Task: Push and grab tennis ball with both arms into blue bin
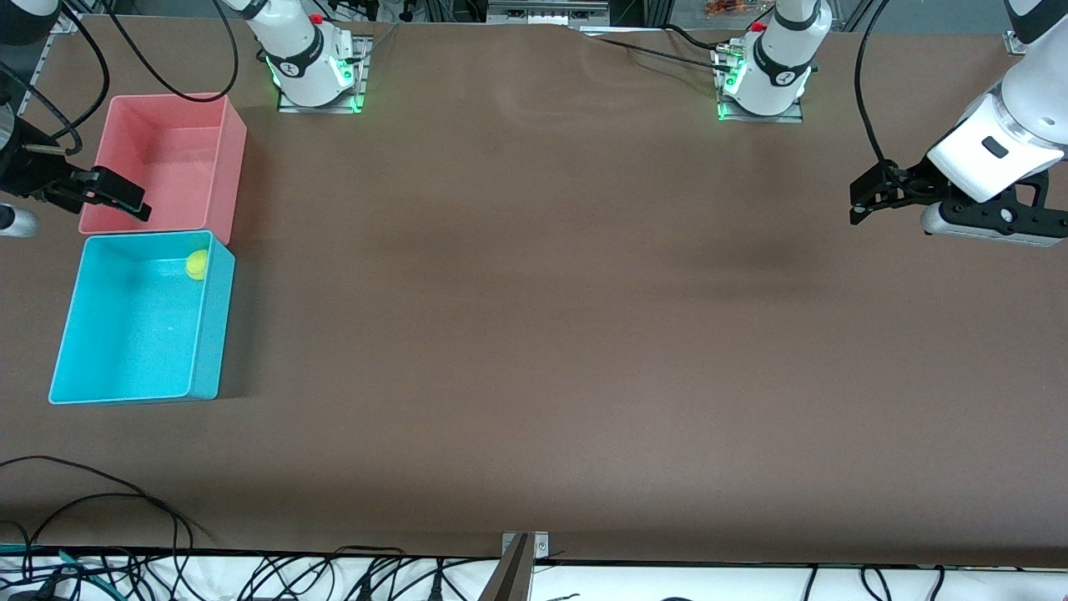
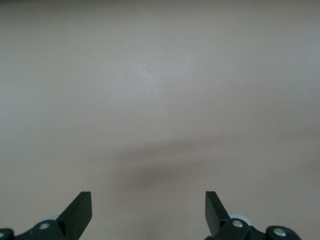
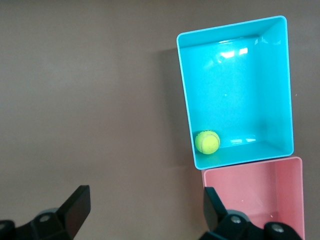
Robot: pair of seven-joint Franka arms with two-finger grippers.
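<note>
The tennis ball (image 1: pixel 197 265) (image 3: pixel 207 142) lies inside the blue bin (image 1: pixel 125 334) (image 3: pixel 272 90), in the corner next to the pink bin. My right gripper (image 1: pixel 125 197) (image 3: pixel 146 202) hangs open and empty in the air over the pink bin's edge at the right arm's end of the table. The ball is well apart from its fingers. My left gripper (image 1: pixel 854 200) (image 2: pixel 148 207) is open and empty over bare table at the left arm's end. Only the brown tabletop shows in the left wrist view.
A pink bin (image 1: pixel 167 159) (image 3: pixel 260 200) of like size touches the blue bin, farther from the front camera. Both arm bases (image 1: pixel 313 67) (image 1: pixel 763 79) stand along the table's back edge. Black cables (image 1: pixel 100 501) trail at the table's near edge.
</note>
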